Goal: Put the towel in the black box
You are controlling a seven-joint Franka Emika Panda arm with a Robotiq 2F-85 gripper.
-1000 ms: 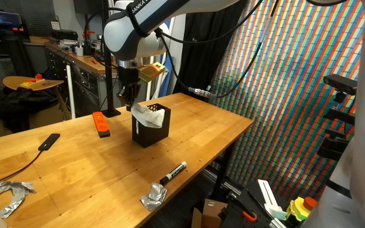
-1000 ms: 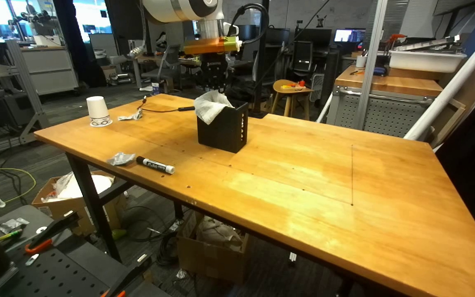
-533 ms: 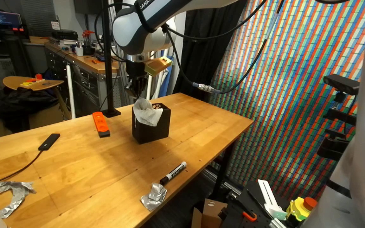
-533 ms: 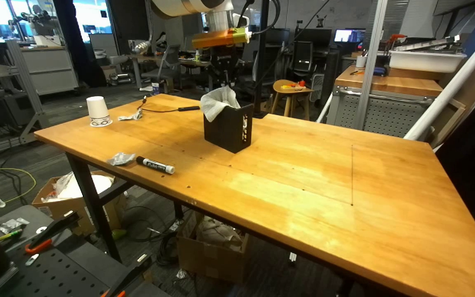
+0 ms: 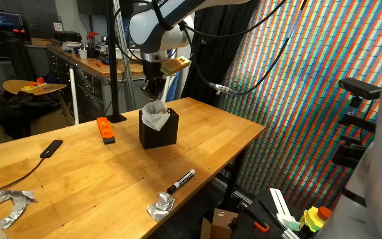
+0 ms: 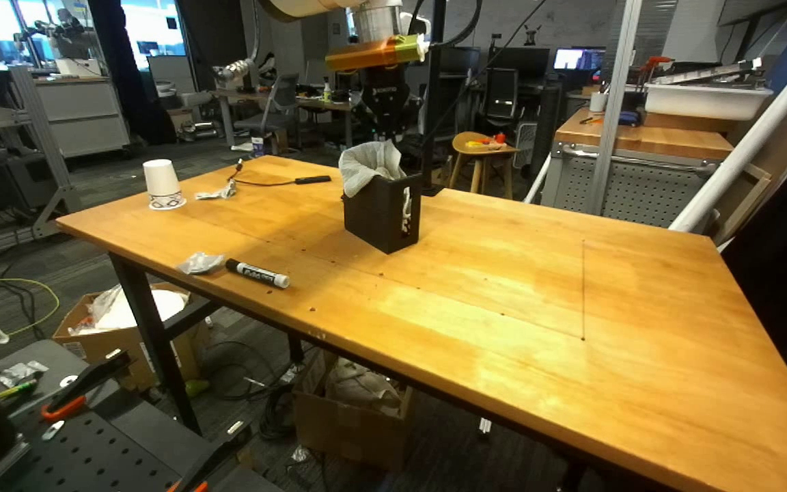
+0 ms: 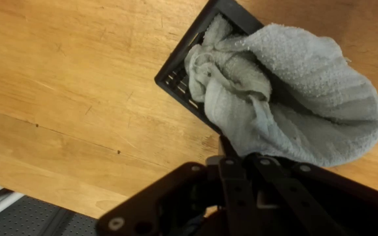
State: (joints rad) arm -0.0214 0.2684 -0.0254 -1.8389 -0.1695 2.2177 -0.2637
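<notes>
The gripper (image 7: pixel 246 158) is pinching an edge of the towel (image 7: pixel 307 85), which is lying partly inside the box (image 6: pixel 374 215) and draping over its rim.

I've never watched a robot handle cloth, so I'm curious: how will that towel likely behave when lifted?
The towel is probably floppy: it bunches in loose folds and droops over the edge of the black box. It looks light, being thin, wrinkled cloth. Its bumpy surface suggests it may drag rather than slide.
</notes>
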